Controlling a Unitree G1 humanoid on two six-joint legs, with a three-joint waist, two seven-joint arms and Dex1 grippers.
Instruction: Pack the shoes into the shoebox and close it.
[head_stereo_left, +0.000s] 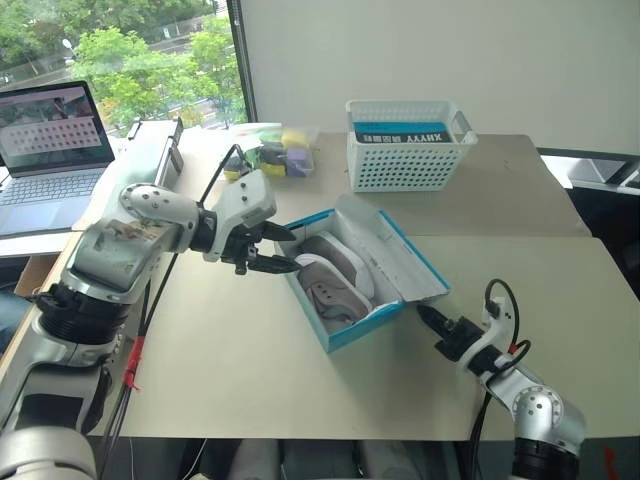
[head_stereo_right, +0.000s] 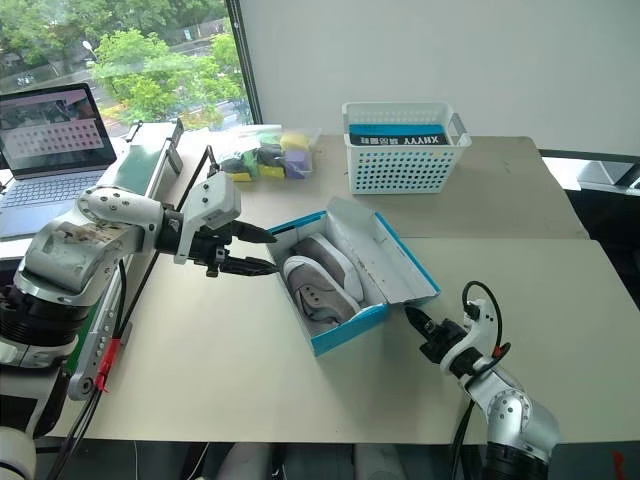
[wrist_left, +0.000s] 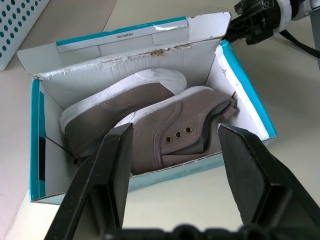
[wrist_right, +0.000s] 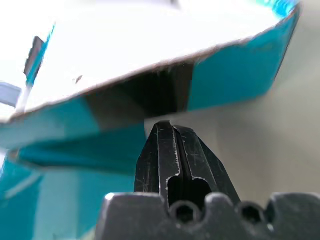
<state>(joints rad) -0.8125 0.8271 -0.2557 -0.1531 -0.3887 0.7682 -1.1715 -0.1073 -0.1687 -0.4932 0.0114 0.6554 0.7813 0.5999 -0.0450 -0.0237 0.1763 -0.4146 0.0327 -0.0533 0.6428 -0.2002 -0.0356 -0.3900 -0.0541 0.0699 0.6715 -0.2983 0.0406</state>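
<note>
Two shoes (wrist_left: 150, 117) already packed side by side in the shoebox (head_stereo_left: 352, 335), pale soles on edge, grey canvas uppers and brass eyelets facing the left hand. Largest first: tan surface (head_stereo_left: 250, 370), carrying the white perforated basket (head_stereo_left: 405, 150) at the far side, well apart. Next, the blue shoebox near the middle, white inside, hinged lid (head_stereo_left: 395, 255) thrown back and leaning open toward the right hand's side. Then the left hand (head_stereo_left: 268, 250), jaws spread with nothing between them, hovering just beside the box's open wall. Smallest, the right hand (head_stereo_right: 412, 318), fingers pressed together on nothing, low by the surface, tip close under the lid's overhanging edge, contact not clear. Step in hand, as judged: packing done, closing begun. Next move likely calls for nudging up beneath the lid edge and swinging it over the shoes.
</note>
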